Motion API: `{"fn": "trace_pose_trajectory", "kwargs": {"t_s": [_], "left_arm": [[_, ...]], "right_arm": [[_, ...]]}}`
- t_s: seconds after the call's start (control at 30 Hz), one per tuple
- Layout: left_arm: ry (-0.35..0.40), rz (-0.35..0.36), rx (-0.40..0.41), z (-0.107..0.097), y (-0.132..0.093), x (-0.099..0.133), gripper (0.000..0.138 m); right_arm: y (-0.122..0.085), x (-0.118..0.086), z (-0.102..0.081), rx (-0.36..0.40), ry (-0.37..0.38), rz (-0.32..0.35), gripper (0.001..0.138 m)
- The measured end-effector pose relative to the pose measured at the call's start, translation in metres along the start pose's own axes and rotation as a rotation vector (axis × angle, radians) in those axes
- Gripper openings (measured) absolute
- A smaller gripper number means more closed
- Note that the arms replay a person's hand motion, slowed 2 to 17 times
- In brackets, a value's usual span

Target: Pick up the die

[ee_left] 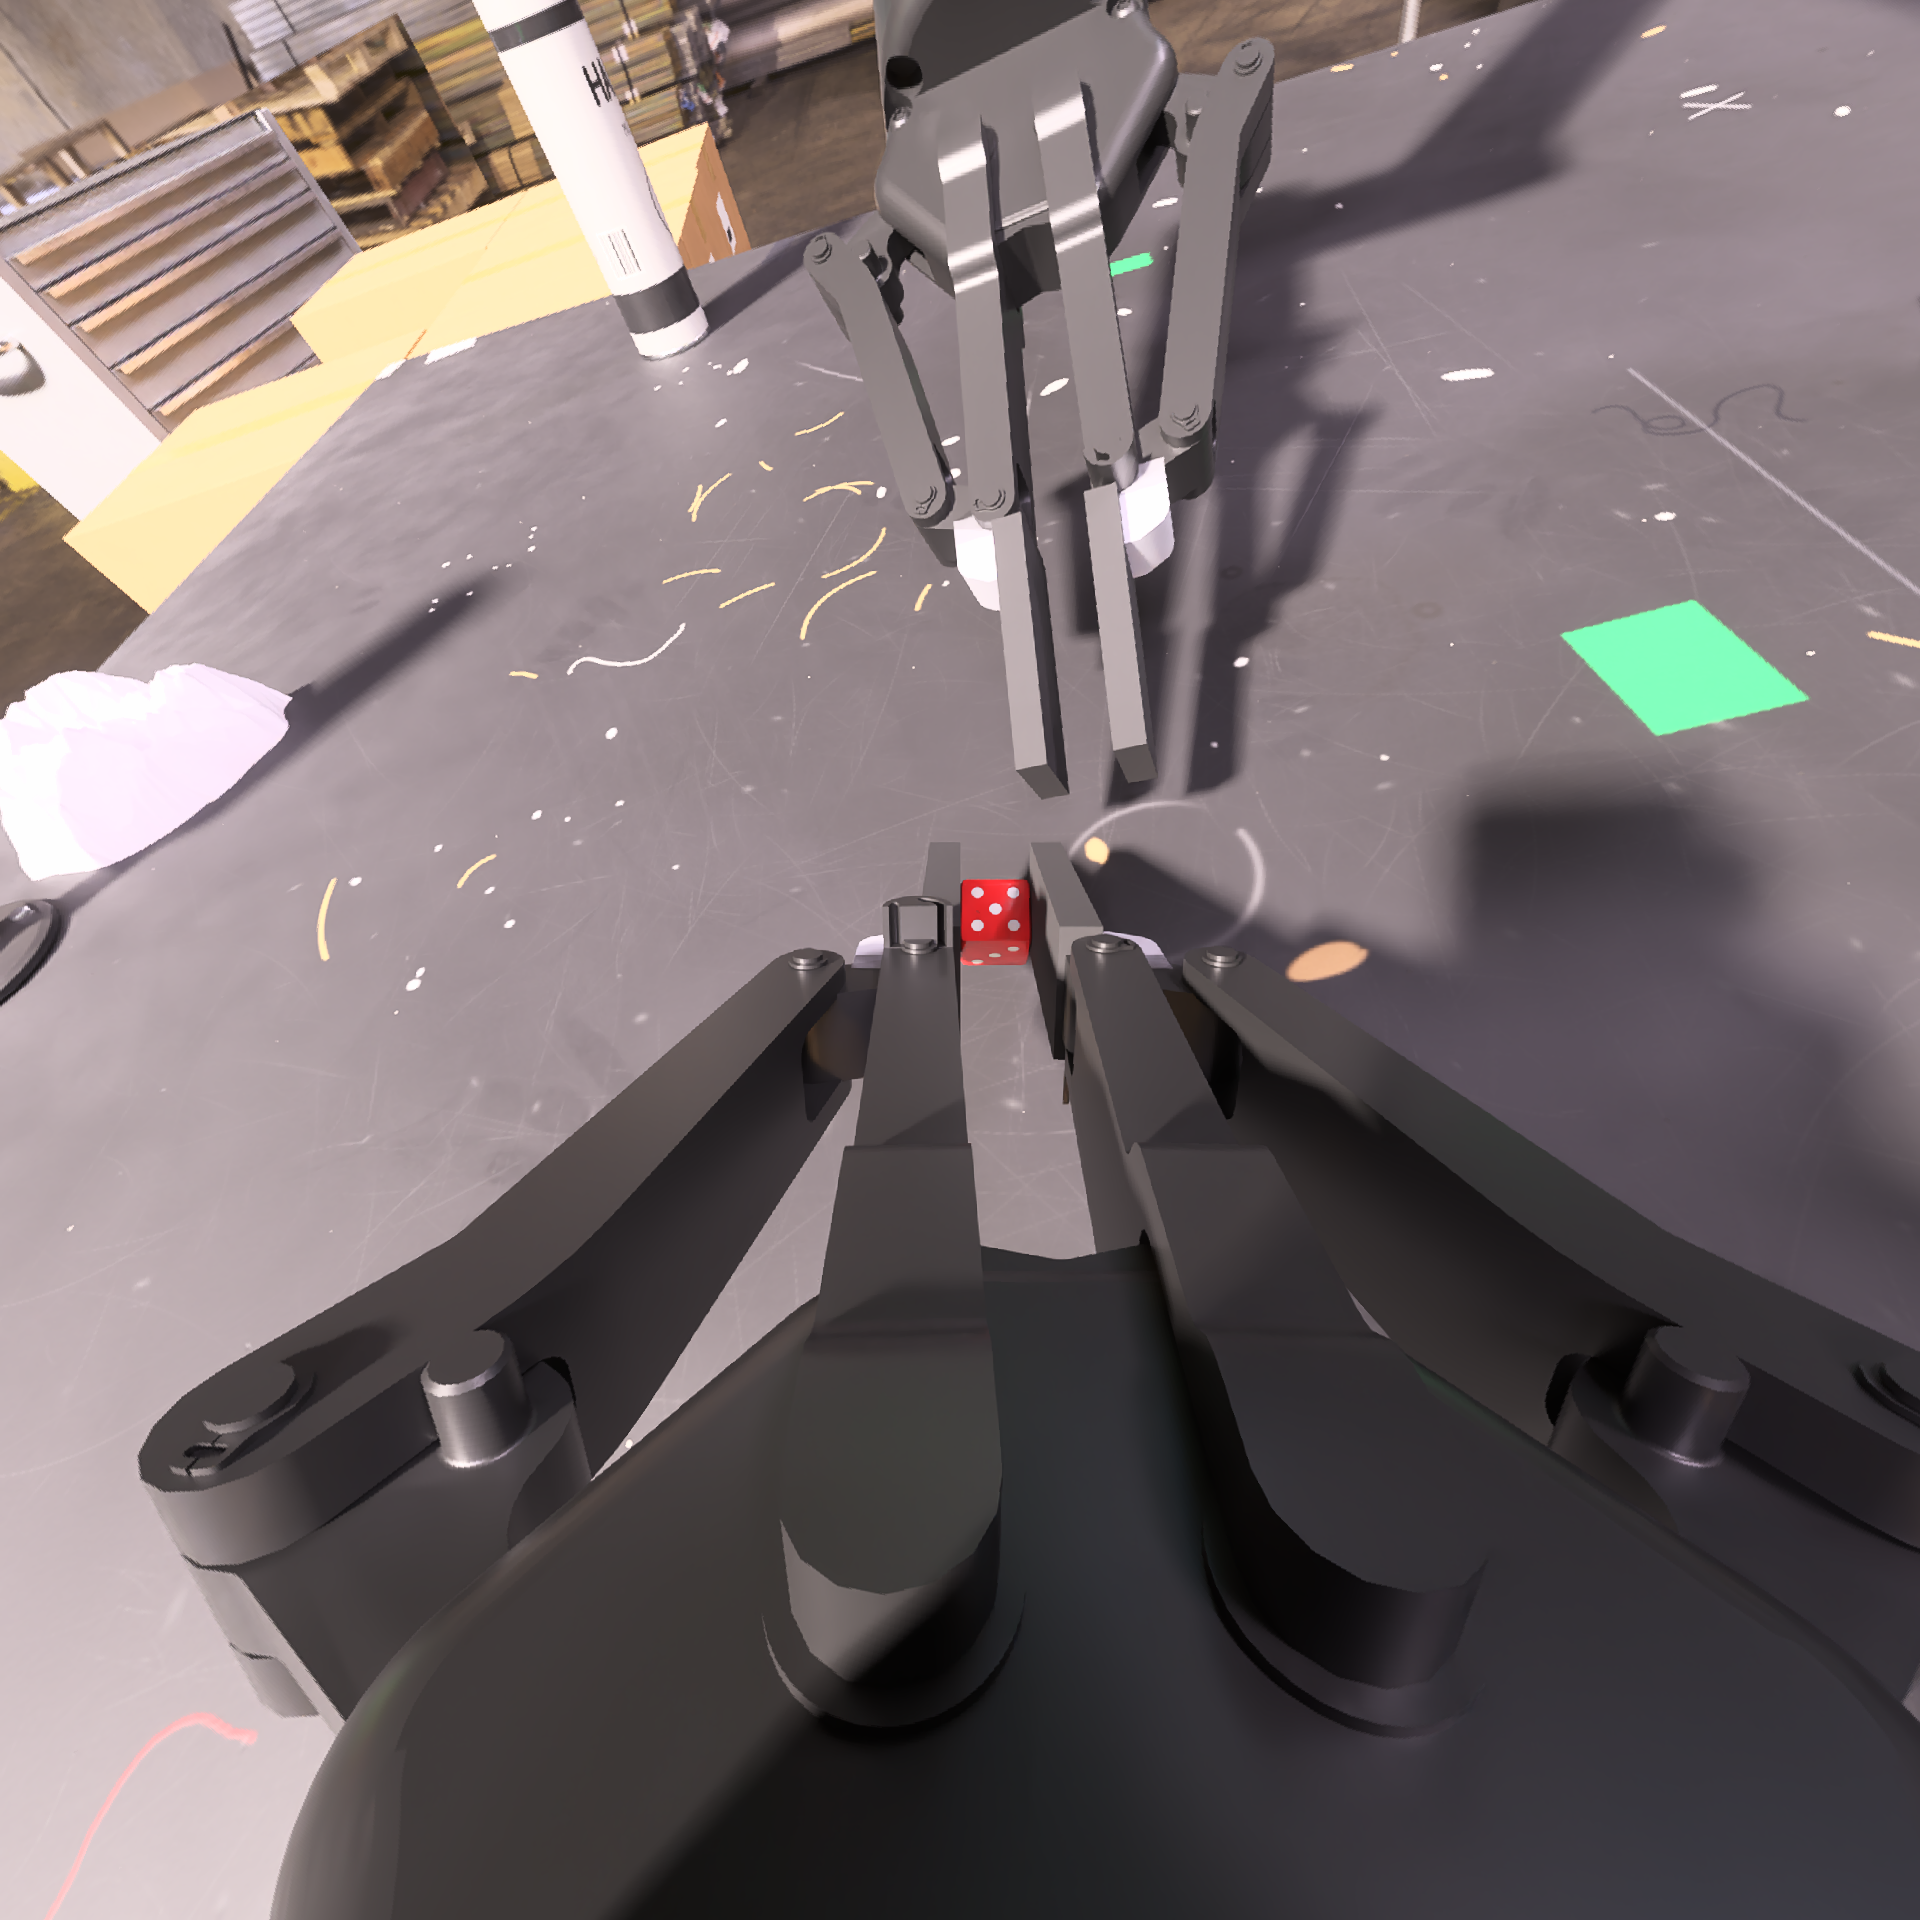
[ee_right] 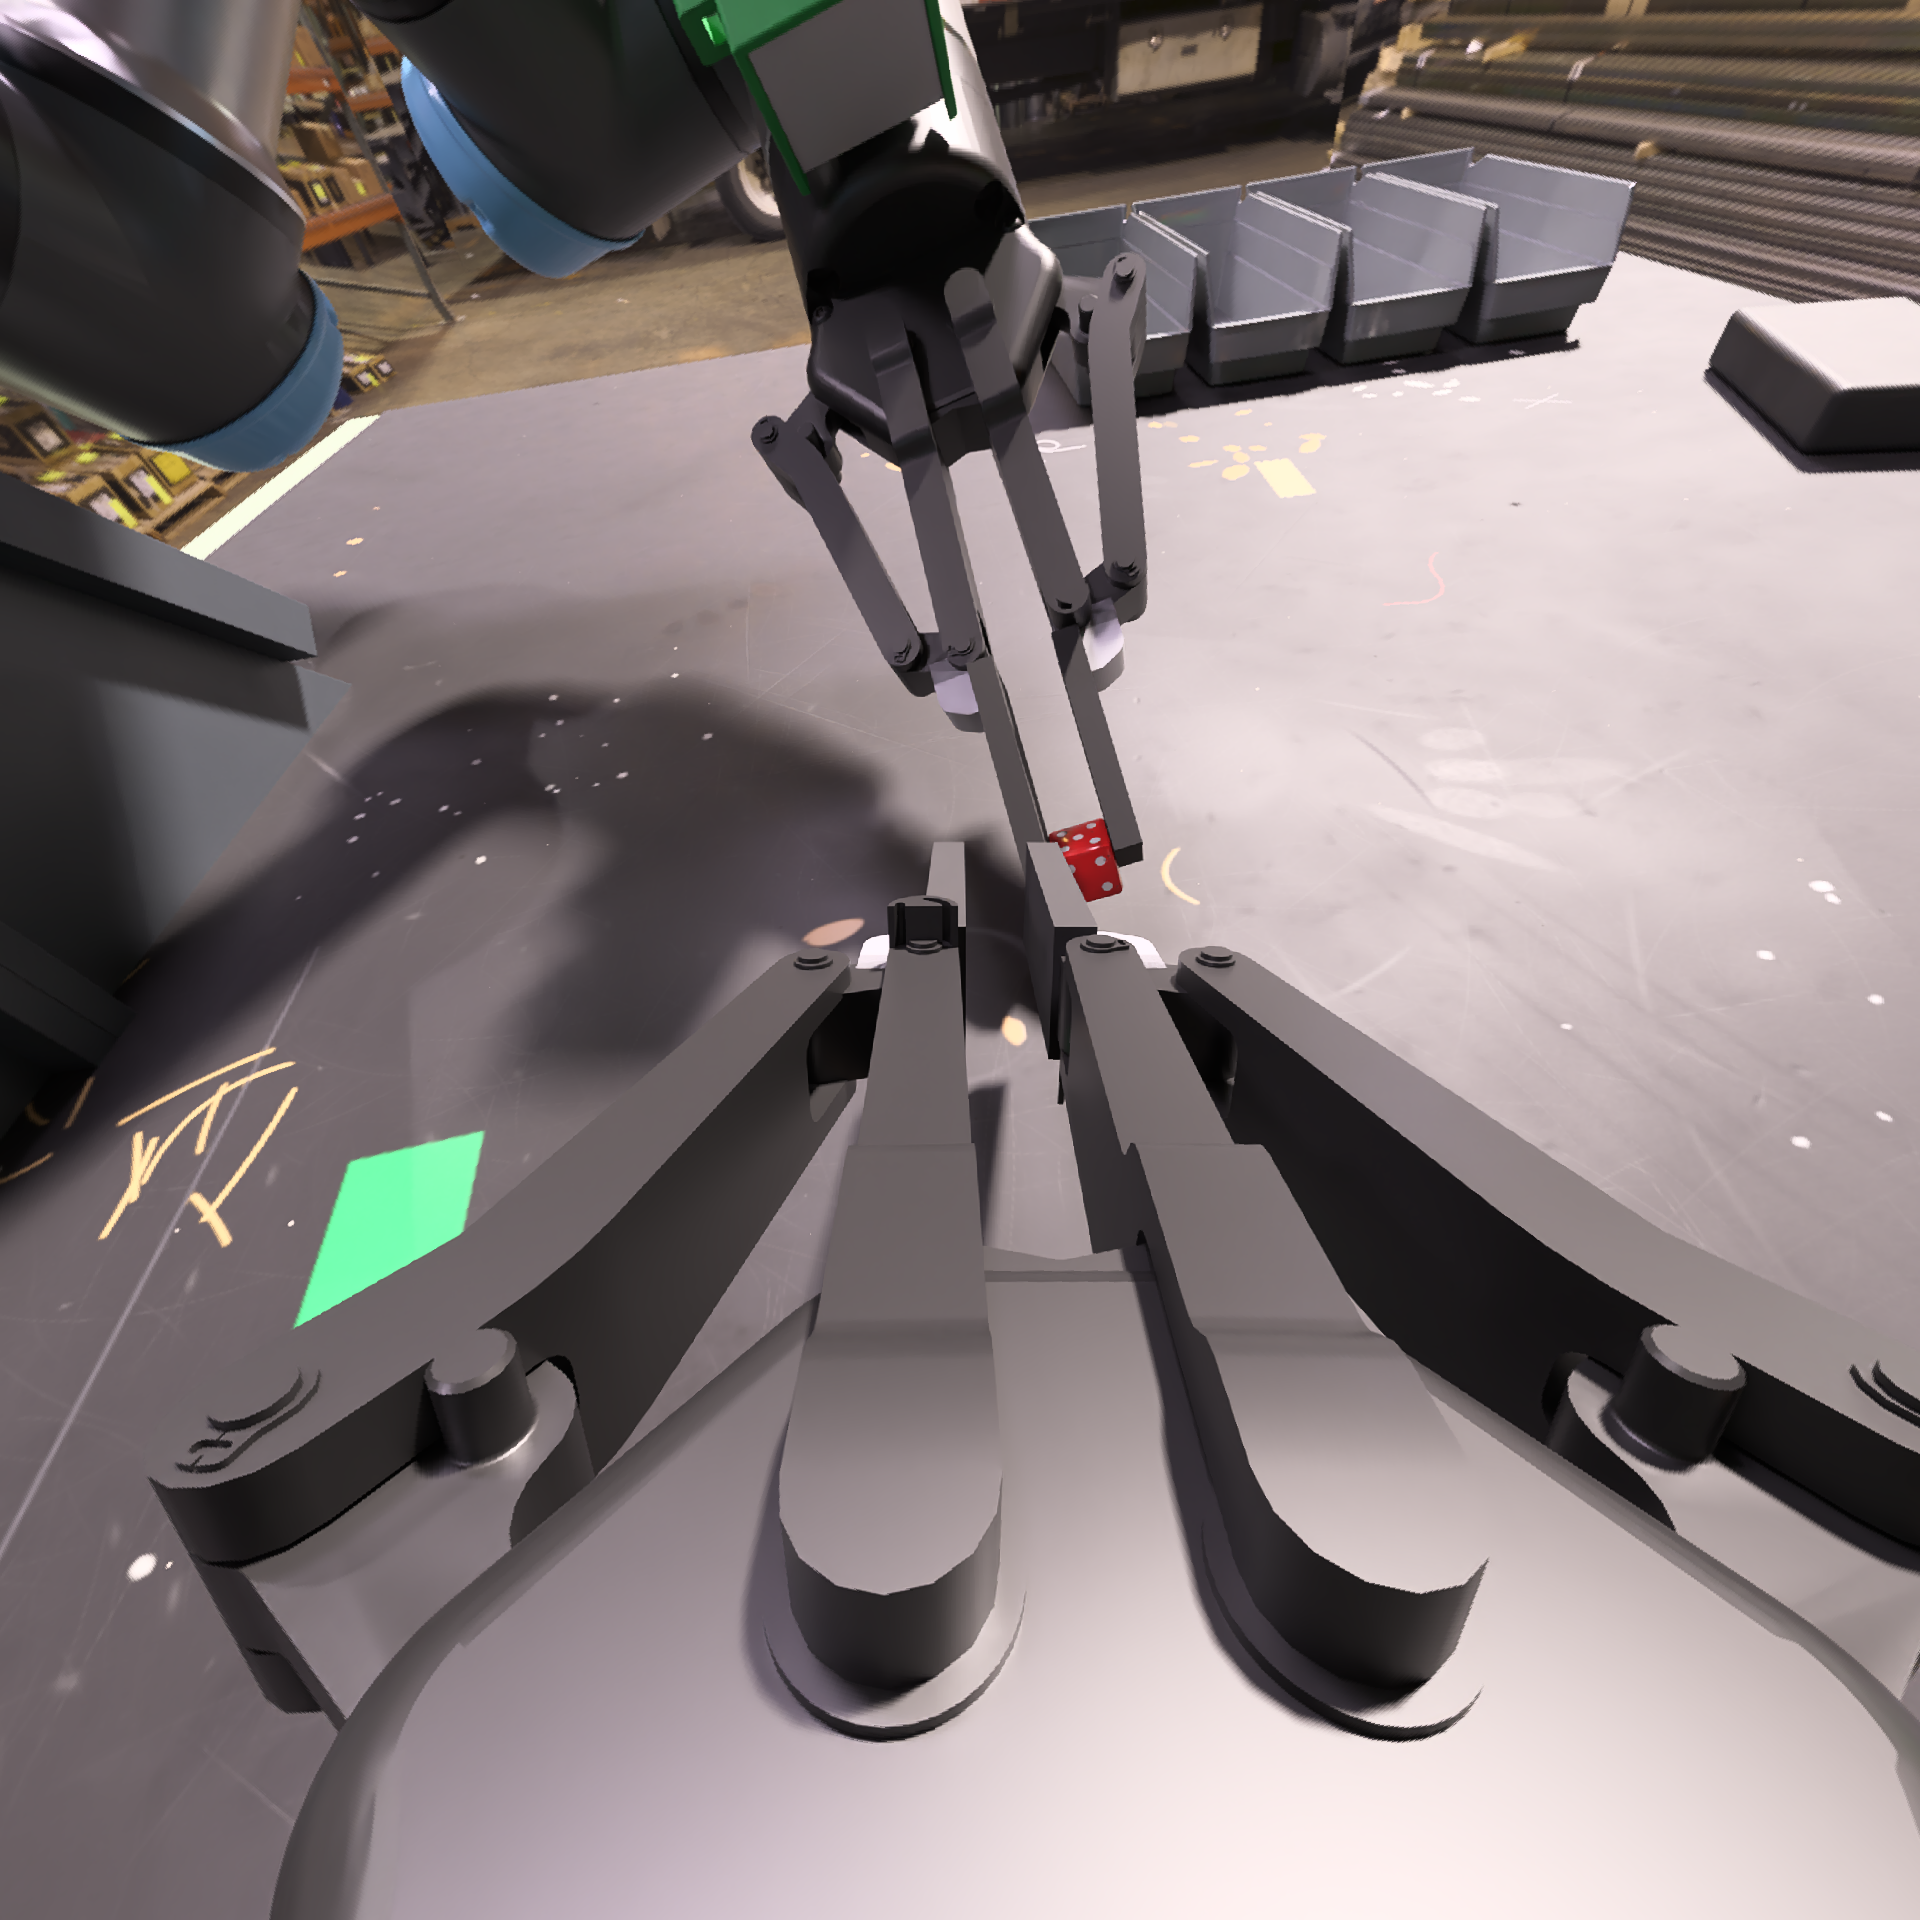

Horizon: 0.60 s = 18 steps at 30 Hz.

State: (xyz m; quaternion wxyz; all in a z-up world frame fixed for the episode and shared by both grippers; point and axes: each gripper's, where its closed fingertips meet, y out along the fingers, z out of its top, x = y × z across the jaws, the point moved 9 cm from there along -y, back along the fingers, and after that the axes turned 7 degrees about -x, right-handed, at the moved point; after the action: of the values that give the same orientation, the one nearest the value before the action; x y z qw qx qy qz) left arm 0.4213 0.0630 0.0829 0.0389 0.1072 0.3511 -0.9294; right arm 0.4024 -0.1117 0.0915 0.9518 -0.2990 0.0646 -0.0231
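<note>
The scuffed grey table (ee_left: 623, 1039) carried the work. The left claw (ee_left: 995, 883) was clamped on the red die (ee_left: 995, 910) between its fingertips; the right claw (ee_right: 997, 873), nearly closed, held nothing just beyond. The grasp looked made; lifting straight up came next.

Right tool (ee_left: 1091, 774) just beyond die (ee_left: 995, 912), blocking far side w/ bare tabletop (ee_left: 623, 1039) either flank

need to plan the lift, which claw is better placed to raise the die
Left. The left claw already has the red die between its fingertips, seemingly clamped. The right claw is nearly closed, empty, beside the die rather than around it.
</note>
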Motion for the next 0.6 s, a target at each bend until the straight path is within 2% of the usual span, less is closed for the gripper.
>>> {"fn": "trace_pose_trajectory", "kwargs": {"t_s": [0.37,0.6], "left_arm": [[0.000,-0.001,0.000,0.0000,0.0001,0.0000,0.018],[0.000,-0.001,0.000,0.0000,0.0002,-0.0002,0.018]], "right_arm": [[-0.0027,0.0034,0.0004,0.036,0.036,-0.072,0.025],[-0.0016,0.0052,0.0005,0.027,0.049,-0.087,0.030]]}}
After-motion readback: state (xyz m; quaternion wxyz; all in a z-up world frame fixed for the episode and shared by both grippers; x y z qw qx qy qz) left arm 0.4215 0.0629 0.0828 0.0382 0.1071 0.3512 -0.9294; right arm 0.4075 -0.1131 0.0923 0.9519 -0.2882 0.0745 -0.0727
